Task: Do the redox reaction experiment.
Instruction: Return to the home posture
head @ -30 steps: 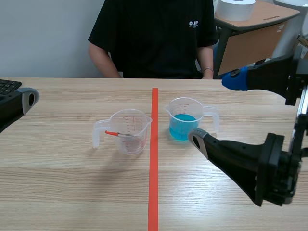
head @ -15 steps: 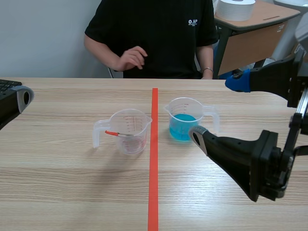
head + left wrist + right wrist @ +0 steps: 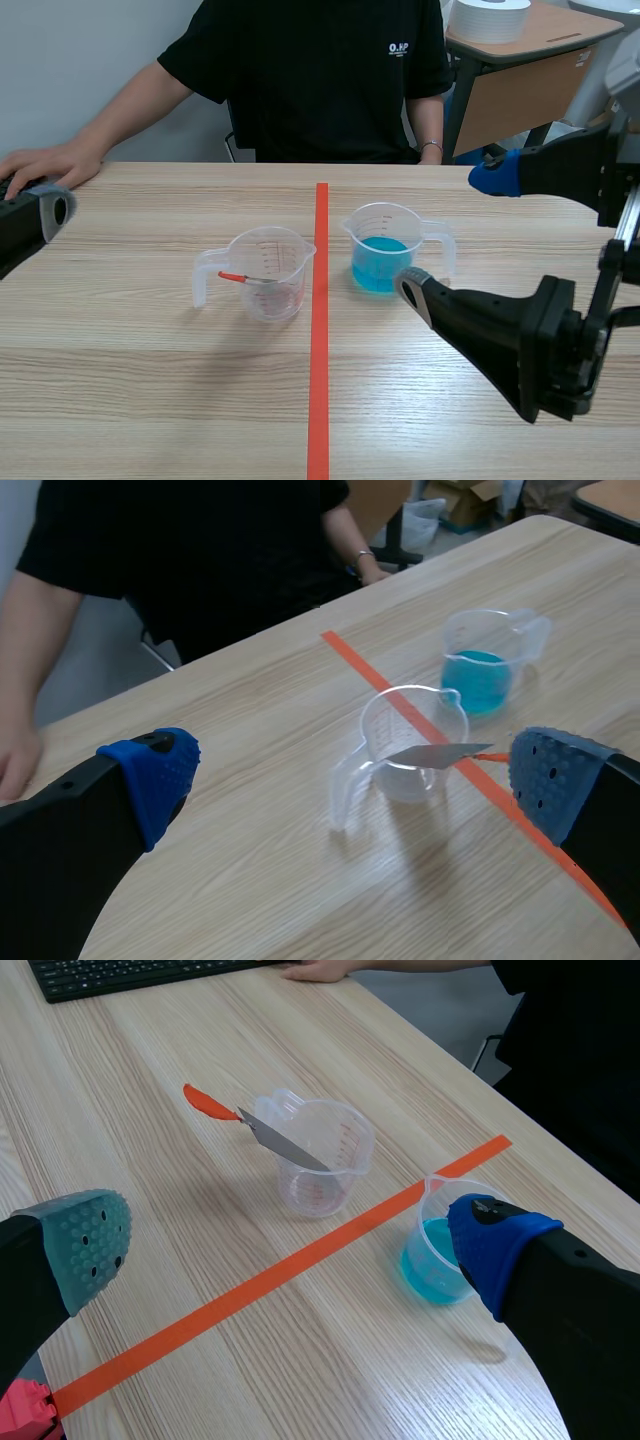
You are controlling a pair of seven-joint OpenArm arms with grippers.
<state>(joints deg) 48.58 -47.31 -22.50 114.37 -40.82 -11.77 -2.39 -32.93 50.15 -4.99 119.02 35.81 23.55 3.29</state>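
A clear measuring cup stands just left of the tape line, and a knife with a red handle leans in it, blade down. A second clear cup, holding blue liquid, stands just right of the line. My right gripper hangs open above the table to the right of the blue cup, holding nothing. In the right wrist view this gripper has both cups ahead of it. My left gripper is open and empty at the table's far left, well away from the knife cup.
A person sits across the table; one hand rests at the table's left edge, close to my left gripper's finger. A black keyboard lies at that end. A side table stands behind at the right.
The person's hand came up in front of the chest, then went down to the table's far left beside my left gripper. My right arm shifted slightly. The cups have not moved.
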